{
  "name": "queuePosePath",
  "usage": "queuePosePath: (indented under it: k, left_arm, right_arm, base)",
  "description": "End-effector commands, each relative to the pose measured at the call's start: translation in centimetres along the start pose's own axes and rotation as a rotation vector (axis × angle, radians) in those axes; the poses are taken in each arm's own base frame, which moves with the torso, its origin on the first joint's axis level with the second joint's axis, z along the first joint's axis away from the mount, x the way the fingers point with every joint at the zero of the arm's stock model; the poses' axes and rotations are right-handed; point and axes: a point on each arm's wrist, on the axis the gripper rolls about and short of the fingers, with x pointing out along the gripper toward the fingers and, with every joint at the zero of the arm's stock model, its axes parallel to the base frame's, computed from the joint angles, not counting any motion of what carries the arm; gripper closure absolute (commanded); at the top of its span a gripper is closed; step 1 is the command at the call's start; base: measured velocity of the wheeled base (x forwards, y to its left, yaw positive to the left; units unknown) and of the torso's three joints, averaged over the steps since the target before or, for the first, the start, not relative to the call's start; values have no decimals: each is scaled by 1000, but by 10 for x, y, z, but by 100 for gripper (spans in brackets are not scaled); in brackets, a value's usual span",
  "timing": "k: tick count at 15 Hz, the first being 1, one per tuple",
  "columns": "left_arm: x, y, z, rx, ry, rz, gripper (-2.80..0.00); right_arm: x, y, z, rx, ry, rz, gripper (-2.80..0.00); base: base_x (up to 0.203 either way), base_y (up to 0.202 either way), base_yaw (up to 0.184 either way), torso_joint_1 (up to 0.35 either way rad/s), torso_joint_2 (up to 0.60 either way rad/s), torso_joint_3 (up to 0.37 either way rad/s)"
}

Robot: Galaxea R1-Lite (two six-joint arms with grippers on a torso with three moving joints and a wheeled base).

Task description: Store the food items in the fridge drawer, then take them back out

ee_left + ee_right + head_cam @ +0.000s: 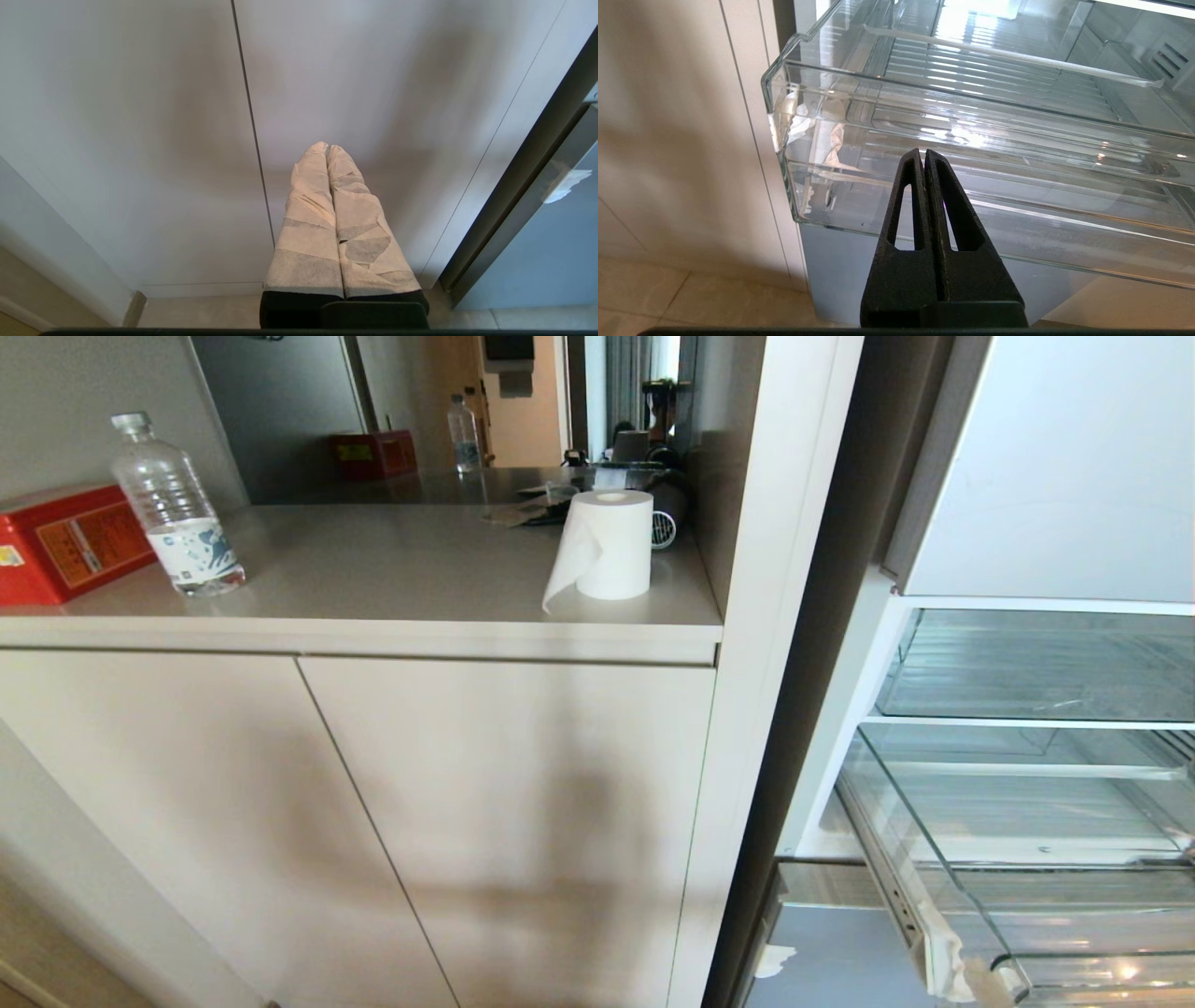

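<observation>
The clear fridge drawer [943, 859] stands pulled out of the open fridge at the right of the head view. Its ribbed floor [994, 60] holds nothing, and its thick transparent front wall [1017, 186] faces my right gripper. The food items are out of view. My right gripper [923, 151] is shut, black fingers pressed together, empty, a little in front of and below the drawer's front wall. My left gripper [326, 147], wrapped in pale tape, is shut and empty, parked in front of the white cabinet doors [140, 140]. Neither arm shows in the head view.
A toilet paper roll [609, 543], a water bottle [175, 509] and a red box [67, 541] stand on the beige counter [392, 569]. A smaller clear compartment [1036, 663] sits above the drawer. A pale-blue lower fridge panel [840, 266] lies below it. Tiled floor [691, 298] spreads beneath.
</observation>
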Motion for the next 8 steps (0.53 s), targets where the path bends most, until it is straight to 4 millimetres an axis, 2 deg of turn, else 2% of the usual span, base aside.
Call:
queuePosePath:
  k: [1,6,8]
  left_arm:
    - [0,0,0,-3,1,6,0]
    - [0,0,0,-6,1,9,0]
    - [0,0,0,-6,1,9,0]
  right_arm:
    - [-1,0,-1,6,-9,-3,0]
    - [-1,0,-1,2,-9,0,0]
    - [-1,0,-1,-1,-9,2,0]
  base:
    - [0,0,0,0,0,0]
    - [0,0,0,0,0,0]
    - [7,7,-100,2,2,2]
